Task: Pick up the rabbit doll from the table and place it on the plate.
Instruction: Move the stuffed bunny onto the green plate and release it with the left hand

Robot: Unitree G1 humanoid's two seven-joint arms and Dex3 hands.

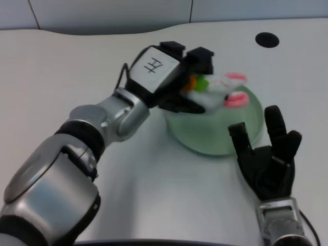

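Note:
My left hand [177, 77] reaches in from the left and hangs over the left part of the pale green plate [218, 134]. It grips the rabbit doll [221, 92], a white toy with pink ears and an orange and green patch near my fingers. The doll's ears point right, above the plate's middle. Whether the doll touches the plate I cannot tell. The doll's body is mostly hidden behind my fingers.
My right hand [267, 156] hovers with fingers spread at the plate's near right edge. A black round hole [267, 39] marks the white table at the far right. The table's far edge curves along the top.

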